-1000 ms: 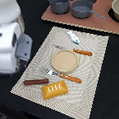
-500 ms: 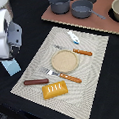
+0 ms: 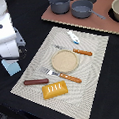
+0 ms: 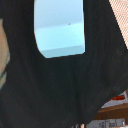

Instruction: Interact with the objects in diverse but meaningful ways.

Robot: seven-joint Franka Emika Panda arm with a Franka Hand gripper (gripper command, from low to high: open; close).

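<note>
Pale blue, the house-shaped carton (image 3: 11,67) lies on the black surface (image 3: 28,17) at the exterior view's left, just off the edge of the woven placemat (image 3: 93,68) and right under the white robot arm (image 3: 5,31); the wrist view shows the same carton (image 4: 59,27) against dark cloth. I cannot tell how far apart the pincer stands or whether it has hold of anything, since the arm's body hides it. On the placemat, the reddish-brown sausage (image 3: 35,82) lies near the closest edge, with the yellow-orange bread loaf (image 3: 54,89) just beside it (scored across its top). Further in sits a round tan plate (image 3: 64,60), an orange-handled knife (image 3: 63,76) on one side, an orange-handled fork (image 3: 75,50) on the other. A small white piece (image 3: 73,37) rests near the mat's far edge. Beyond, two grey pots (image 3: 70,5) stand on a brown board (image 3: 106,20).
</note>
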